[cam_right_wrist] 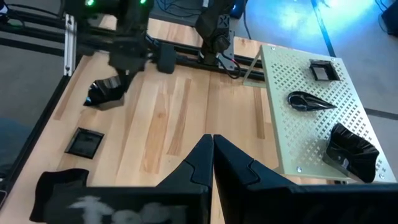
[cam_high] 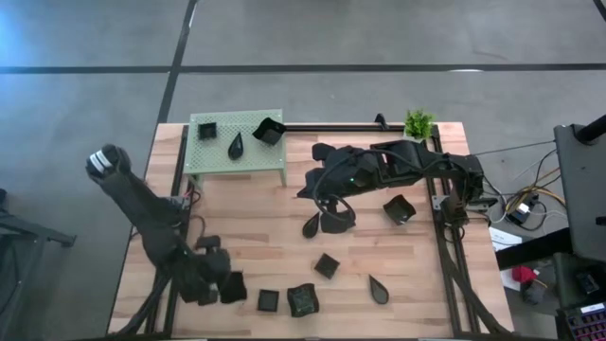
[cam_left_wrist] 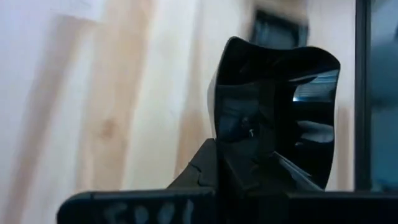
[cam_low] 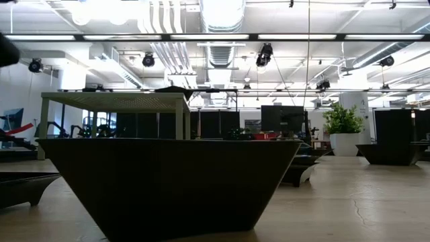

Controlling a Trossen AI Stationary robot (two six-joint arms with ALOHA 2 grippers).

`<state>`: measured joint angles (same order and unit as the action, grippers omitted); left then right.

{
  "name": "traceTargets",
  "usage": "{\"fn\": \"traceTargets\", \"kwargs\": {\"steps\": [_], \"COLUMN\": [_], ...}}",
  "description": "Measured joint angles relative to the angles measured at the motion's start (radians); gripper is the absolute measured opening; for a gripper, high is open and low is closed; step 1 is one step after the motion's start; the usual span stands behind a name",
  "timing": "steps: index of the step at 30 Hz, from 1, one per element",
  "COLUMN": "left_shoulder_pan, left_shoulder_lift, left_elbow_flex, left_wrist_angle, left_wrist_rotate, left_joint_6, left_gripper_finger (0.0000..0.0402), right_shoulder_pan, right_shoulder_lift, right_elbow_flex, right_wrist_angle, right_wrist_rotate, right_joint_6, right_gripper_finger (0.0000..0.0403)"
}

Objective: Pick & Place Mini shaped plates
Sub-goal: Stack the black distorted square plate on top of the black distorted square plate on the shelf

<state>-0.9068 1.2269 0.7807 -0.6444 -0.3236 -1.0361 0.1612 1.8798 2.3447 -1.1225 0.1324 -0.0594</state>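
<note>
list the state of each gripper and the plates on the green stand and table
left gripper: shut on a square plate, at the table's near left
right gripper: shut, empty, beside the green stand
stand plates: three resting on top
table plates: loose on the wood
potted plant: upright at the far edge

I note a pale green perforated metal stand (cam_high: 213, 152) at the wooden tabletop's (cam_high: 275, 242) far-left corner; small green potted plant (cam_high: 418, 123) at far edge.
</note>
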Motion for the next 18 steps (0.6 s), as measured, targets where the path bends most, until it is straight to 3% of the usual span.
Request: {"fn": "traceTargets", "kwargs": {"steps": [9, 14, 18], "left_shoulder_pan": [0.145, 0.305, 0.477], "left_shoulder_lift": [-0.227, -0.342, -0.397], "left_elbow_flex": [0.000, 0.021, 0.111], "left_wrist_angle": [-0.093, -0.118, -0.213], "left_wrist_rotate": [-0.148, -0.153, -0.114], "left_joint_6": [-0.117, -0.071, 0.019], "left_gripper_finger": [0.0000, 0.0000, 0.0000], "right_shoulder_pan": [-0.007, -0.028, -0.043], "right_shoulder_lift": [-0.021, -0.026, -0.028], "right_elbow_flex": [0.000, 0.000, 0.000], "right_wrist_angle": [0.000, -0.001, -0.003], "right_wrist_rotate": [0.000, 0.001, 0.001], "right_joint_6": [0.000, -0.004, -0.005], "right_gripper_finger": [0.0008, 0.0008, 0.0008]}}
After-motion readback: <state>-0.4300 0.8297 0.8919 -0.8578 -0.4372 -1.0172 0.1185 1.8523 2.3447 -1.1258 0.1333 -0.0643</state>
